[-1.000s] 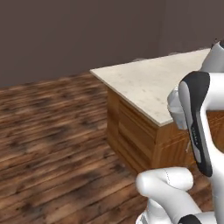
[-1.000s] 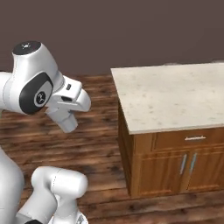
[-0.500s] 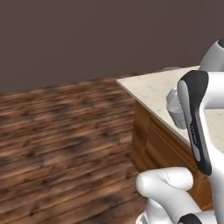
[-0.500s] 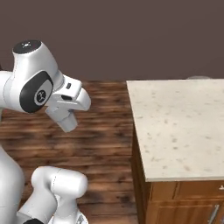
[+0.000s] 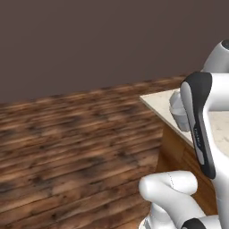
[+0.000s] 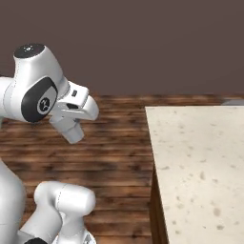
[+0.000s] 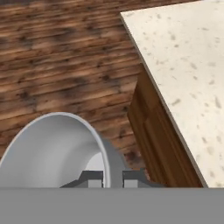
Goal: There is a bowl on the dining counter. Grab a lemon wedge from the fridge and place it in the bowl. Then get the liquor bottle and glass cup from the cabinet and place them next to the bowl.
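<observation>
Gripper (image 7: 106,178) clamped on the rim of the glass cup (image 7: 52,151), one finger inside the wall and one outside, the tumbler carried above the wooden floor (image 7: 57,57); the dining counter (image 7: 188,65) lies just beside it, beige top bare at this corner.

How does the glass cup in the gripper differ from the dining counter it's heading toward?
The glass cup is pale grey, smooth and round-rimmed; the dining counter is beige, speckled and straight-edged with a square corner. The cup is held off the ground, the gripper shut on its rim, over the wooden floor; the counter stands on that floor on an orange-brown wooden base. The cup is hollow; the counter top is flat.
</observation>
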Motion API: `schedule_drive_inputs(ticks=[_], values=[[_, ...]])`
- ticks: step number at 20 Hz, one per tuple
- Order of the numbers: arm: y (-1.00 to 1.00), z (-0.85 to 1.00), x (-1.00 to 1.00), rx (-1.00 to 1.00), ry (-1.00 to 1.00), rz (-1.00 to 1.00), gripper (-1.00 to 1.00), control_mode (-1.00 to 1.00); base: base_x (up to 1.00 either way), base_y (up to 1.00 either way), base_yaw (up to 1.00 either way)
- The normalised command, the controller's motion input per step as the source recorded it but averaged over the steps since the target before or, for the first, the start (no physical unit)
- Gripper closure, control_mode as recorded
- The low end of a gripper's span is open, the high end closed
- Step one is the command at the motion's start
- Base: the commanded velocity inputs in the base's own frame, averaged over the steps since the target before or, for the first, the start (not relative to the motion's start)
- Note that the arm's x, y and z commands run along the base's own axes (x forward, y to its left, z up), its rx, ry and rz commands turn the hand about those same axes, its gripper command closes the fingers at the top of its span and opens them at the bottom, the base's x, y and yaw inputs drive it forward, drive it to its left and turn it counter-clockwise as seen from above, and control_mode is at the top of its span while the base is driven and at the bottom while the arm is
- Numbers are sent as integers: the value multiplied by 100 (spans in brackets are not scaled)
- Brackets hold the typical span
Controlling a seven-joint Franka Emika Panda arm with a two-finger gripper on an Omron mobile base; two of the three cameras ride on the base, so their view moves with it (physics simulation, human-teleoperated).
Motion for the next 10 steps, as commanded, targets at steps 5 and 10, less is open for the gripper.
schedule_drive_inputs(ticks=[5,10], values=[[0,0,0,0,0,0,100,100,100,38,-2],[0,0,0,0,0,0,100,100,100,35,-7]])
